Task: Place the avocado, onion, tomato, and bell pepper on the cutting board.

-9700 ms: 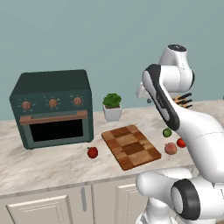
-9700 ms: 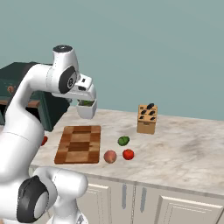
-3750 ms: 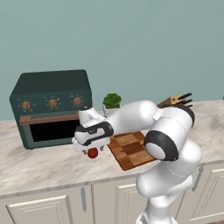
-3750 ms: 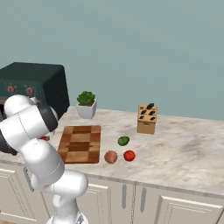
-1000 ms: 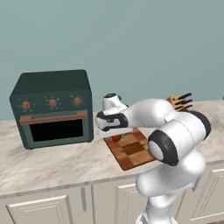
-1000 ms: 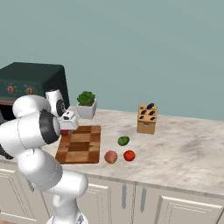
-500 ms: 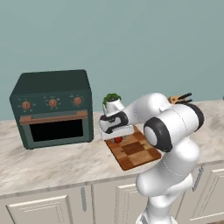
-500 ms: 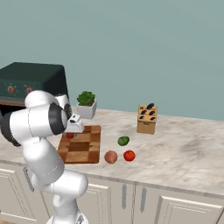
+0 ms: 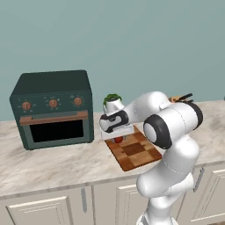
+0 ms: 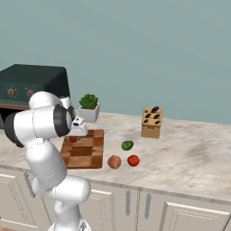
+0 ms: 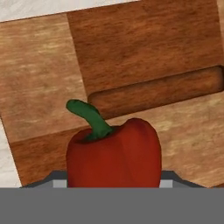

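My gripper (image 9: 117, 134) (image 10: 76, 133) is shut on the red bell pepper (image 9: 118, 139) (image 10: 73, 139) (image 11: 113, 151), holding it low over the checkered cutting board (image 9: 137, 152) (image 10: 85, 151) (image 11: 144, 43) near the corner closest to the oven. In the hand view the pepper's green stem points up and the gripper (image 11: 113, 181) hugs it on both sides. On the counter right of the board lie the green avocado (image 10: 127, 145), the peach onion (image 10: 114, 161) and the red tomato (image 10: 133, 160).
A dark green toaster oven (image 9: 52, 107) (image 10: 27, 85) stands left of the board. A leafy plant in a white pot (image 9: 113, 102) (image 10: 89, 108) sits behind the board. A wooden knife block (image 10: 152, 122) is farther right on the marble counter.
The hand with the pepper has stayed in almost the same spot above the board. The other produce has stayed put.
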Motion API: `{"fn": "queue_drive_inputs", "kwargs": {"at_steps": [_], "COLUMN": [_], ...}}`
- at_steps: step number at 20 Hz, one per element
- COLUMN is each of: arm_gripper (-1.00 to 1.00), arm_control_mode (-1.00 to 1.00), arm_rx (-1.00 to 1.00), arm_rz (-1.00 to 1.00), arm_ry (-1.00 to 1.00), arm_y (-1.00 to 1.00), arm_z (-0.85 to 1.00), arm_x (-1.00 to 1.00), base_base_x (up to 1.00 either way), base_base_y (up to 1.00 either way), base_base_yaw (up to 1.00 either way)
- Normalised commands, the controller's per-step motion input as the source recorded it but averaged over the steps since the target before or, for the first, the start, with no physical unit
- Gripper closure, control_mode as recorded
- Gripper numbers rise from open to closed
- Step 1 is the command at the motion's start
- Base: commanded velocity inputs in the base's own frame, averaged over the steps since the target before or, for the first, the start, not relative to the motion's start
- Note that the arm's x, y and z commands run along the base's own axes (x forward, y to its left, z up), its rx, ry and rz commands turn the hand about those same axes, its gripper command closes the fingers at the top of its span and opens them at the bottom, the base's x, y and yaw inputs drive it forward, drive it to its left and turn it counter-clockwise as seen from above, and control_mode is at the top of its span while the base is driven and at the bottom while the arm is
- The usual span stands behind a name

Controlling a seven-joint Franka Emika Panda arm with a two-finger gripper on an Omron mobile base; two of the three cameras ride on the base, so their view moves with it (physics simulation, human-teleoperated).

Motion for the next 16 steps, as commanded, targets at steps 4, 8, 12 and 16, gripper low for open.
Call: {"fn": "queue_drive_inputs", "kwargs": {"at_steps": [4, 8, 12, 16], "arm_gripper": [-1.0, -1.0, -1.0, -1.0], "arm_control_mode": [-1.0, -1.0, -1.0, -1.0], "arm_rx": [0.0, 0.0, -0.04, -0.04], "arm_rz": [0.0, 0.0, 0.0, 0.0], "arm_ry": [0.0, -0.01, 0.0, 0.0], "arm_y": [0.0, -0.02, 0.0, -0.06], "arm_z": [0.06, 0.38, 0.7, 0.77], "arm_x": [0.0, -0.2, -0.14, -0.15], "base_base_x": [0.0, 0.0, 0.0, 0.0], "base_base_y": [0.0, 0.0, 0.0, 0.0], "base_base_yaw": [0.0, 0.0, 0.0, 0.0]}}
